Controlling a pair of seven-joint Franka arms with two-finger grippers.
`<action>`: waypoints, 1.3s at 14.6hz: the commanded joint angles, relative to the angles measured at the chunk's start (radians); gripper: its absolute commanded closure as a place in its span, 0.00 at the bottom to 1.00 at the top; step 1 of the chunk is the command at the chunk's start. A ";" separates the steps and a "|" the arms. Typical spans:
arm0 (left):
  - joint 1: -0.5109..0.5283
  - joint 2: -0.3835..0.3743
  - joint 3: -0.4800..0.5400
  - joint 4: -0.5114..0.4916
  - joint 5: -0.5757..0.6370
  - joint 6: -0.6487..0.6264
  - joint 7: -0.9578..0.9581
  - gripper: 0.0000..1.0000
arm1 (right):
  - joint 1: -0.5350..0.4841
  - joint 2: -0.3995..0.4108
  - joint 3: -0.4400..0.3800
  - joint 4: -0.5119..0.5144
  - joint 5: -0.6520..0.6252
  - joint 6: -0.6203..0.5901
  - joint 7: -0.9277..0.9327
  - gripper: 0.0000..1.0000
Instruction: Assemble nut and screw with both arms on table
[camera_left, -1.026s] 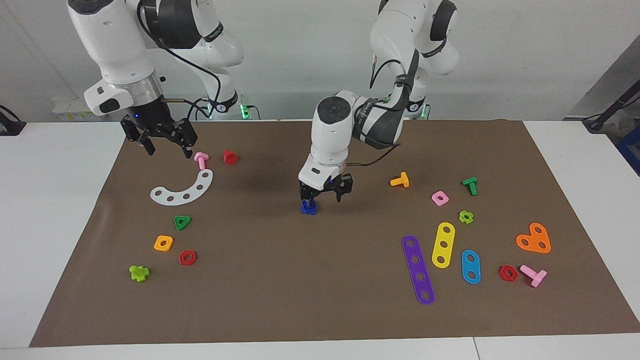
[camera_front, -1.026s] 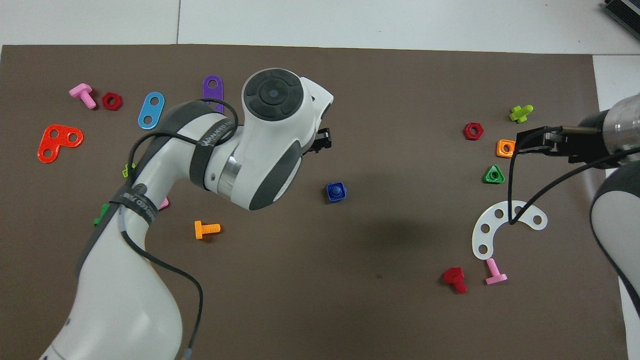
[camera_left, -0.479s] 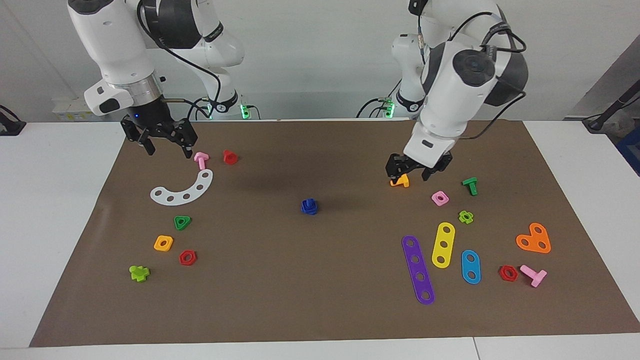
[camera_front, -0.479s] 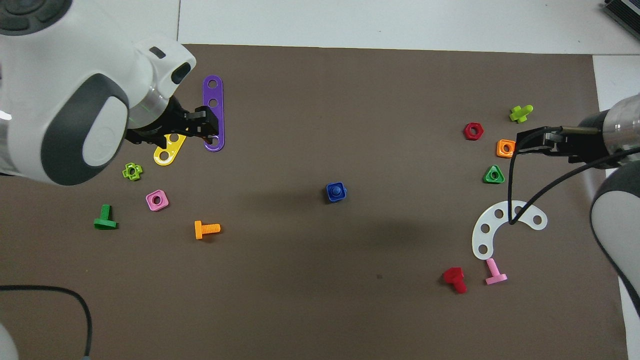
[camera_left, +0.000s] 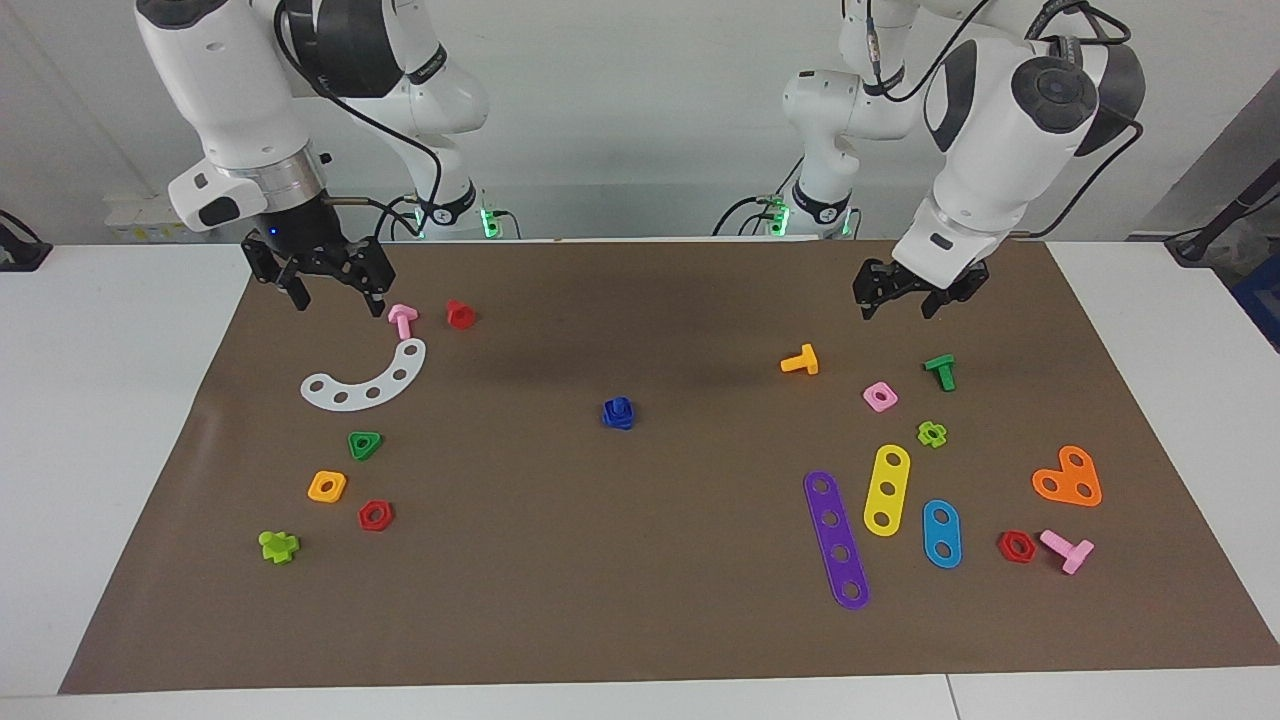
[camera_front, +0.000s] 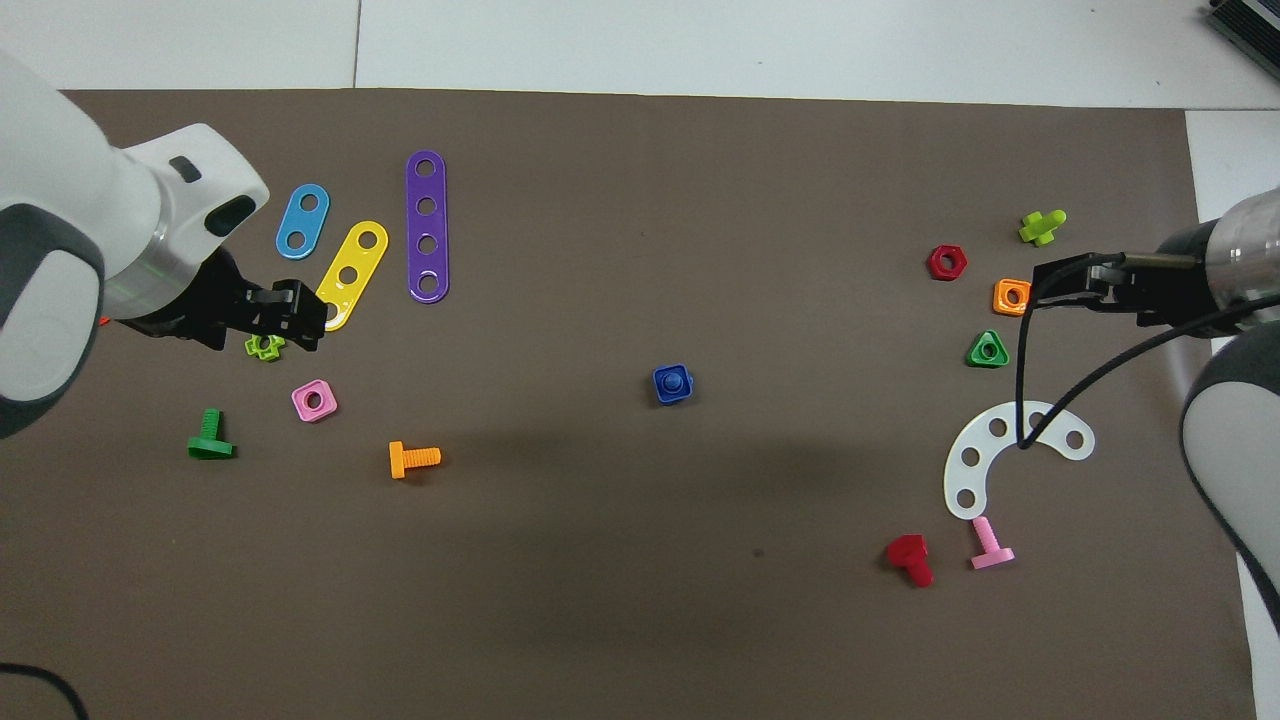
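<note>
Centrally, dark-blue plastic square nut (camera_left: 619, 417) sits on dark-blue plastic bolt (camera_left: 620, 406), mid-frame on brown-matted counter (camera_left: 640, 620); left claw (camera_left: 908, 294) and right claw (camera_left: 320, 278) both spread, empty, raised.

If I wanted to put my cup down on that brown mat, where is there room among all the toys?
Bare mat surrounds the blue nut with the blue screw in it, from the red bolt to the orange bolt. Both ends are crowded: white arc, purple strip. Left gripper and right gripper hang there.
</note>
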 joint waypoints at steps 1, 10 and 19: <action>0.019 -0.126 -0.010 -0.151 0.089 0.032 0.034 0.16 | -0.009 -0.012 0.004 -0.010 0.027 -0.010 -0.030 0.00; 0.096 -0.138 -0.012 -0.136 0.010 0.095 0.116 0.02 | -0.009 -0.012 0.004 -0.010 0.027 -0.010 -0.030 0.00; 0.102 -0.137 -0.009 -0.123 -0.052 0.116 0.122 0.00 | -0.009 -0.012 0.004 -0.010 0.027 -0.010 -0.030 0.00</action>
